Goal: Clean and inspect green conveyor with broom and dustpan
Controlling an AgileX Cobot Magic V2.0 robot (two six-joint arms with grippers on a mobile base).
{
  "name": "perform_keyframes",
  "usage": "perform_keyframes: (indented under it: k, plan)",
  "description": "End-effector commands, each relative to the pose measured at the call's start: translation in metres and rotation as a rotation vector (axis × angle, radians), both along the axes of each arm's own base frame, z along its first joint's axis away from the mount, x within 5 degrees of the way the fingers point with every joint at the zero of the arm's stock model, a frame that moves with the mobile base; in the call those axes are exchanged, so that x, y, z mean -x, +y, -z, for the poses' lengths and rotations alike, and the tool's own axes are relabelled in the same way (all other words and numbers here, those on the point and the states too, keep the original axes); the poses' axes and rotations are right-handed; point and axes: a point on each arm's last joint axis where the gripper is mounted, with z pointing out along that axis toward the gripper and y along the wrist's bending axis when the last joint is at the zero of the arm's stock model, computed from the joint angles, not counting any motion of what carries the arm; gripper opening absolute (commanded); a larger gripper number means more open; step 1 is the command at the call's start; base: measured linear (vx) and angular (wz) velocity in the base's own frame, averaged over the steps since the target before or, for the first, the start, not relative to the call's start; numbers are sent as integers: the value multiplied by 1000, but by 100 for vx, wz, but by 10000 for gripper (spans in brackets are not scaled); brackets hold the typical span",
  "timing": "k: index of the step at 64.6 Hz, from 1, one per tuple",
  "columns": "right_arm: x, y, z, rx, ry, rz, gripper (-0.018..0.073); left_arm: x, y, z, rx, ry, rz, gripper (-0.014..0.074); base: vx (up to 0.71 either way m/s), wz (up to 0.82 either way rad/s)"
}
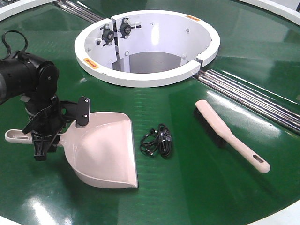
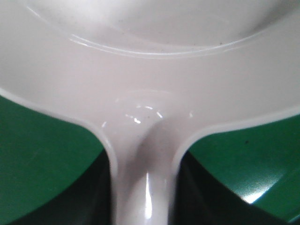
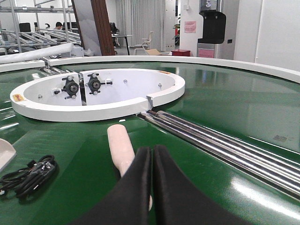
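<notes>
The green conveyor (image 1: 197,187) fills the front view. On it at the left lies the beige-pink dustpan (image 1: 105,150), mouth toward the right. My left gripper (image 1: 42,145) reaches down onto its handle. In the left wrist view the dark fingers (image 2: 96,192) press both sides of the dustpan handle (image 2: 143,197), shut on it. The broom (image 1: 229,136) lies flat at the right, slotted end toward the front. In the right wrist view my right gripper (image 3: 152,149) hovers in front of the broom (image 3: 119,145), fingers together with nothing between them. It is out of the front view.
A tangled black cable bundle (image 1: 158,140) lies between dustpan and broom. The white central ring (image 1: 145,77) stands behind them. Metal rollers (image 1: 253,96) run diagonally behind the broom. The conveyor's white rim (image 1: 281,218) shows at the front right.
</notes>
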Motion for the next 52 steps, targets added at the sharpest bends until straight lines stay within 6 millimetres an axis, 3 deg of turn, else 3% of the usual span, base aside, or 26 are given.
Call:
perform_keyframes:
  k: [1, 52]
  plan:
    - [1, 1, -6, 3, -78, -9, -9, 6, 2, -25, -14, -24, -4, -7, 0, 0]
    - [1, 1, -5, 3, -75, -9, -9, 6, 2, -25, -13, -25, -4, -6, 0, 0]
